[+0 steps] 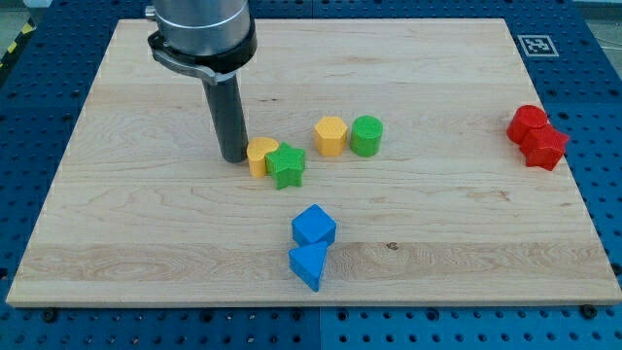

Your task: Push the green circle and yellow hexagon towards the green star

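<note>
The green circle (pixel 366 135) and the yellow hexagon (pixel 330 136) stand side by side and touching, near the board's middle. The green star (pixel 287 165) lies a little to their left and lower, pressed against a second yellow block (pixel 259 155) on its left. My tip (pixel 233 157) rests on the board just left of that yellow block, touching or nearly touching it. The tip is well left of the hexagon and the circle.
Two blue blocks, a cube (pixel 314 226) and a triangle (pixel 309 264), sit below the star. Two red blocks (pixel 528 122) (pixel 545 148) sit near the wooden board's (pixel 146 224) right edge. A marker tag (pixel 535 45) is at the top right corner.
</note>
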You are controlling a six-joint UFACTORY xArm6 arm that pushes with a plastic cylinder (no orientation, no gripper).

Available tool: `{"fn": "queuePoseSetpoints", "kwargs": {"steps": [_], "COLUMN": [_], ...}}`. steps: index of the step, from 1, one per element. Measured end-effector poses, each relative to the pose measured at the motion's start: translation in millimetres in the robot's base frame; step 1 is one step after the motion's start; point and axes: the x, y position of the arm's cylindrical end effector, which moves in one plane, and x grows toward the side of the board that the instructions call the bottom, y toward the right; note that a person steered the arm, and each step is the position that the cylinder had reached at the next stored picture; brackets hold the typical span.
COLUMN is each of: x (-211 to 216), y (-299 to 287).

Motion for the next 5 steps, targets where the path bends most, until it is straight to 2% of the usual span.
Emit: {"fn": "queuePoseSetpoints", "kwargs": {"steps": [2,5], "x": [-70.1,-75.3], "y": [0.1,137.4]}}
